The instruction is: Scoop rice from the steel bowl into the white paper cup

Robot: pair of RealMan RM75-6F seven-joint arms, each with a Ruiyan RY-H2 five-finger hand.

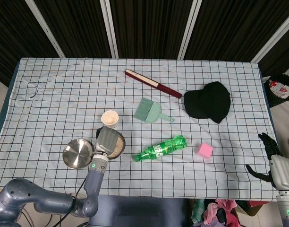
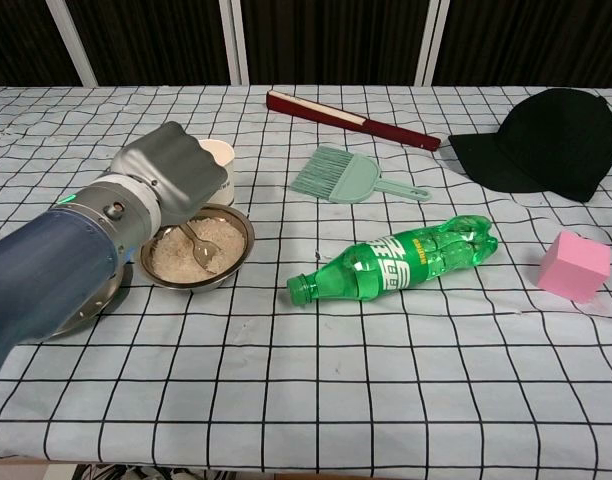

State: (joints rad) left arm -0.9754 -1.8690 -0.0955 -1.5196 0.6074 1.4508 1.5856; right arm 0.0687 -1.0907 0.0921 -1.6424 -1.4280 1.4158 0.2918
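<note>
Nearest us, our left hand (image 2: 171, 175) grips a spoon (image 2: 198, 246) whose bowl sits in the rice of the steel bowl (image 2: 234, 262) on the bench (image 2: 386, 380). Our right hand (image 1: 276, 163) hangs off the bench edge, fingers spread and empty. Just beyond the bowl stands the white paper cup (image 1: 109, 118).

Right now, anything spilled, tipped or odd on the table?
No spilled rice shows. The green bottle lies on its side right of the steel bowl, and the cloth is creased at its far left. Nothing else stands out.
</note>
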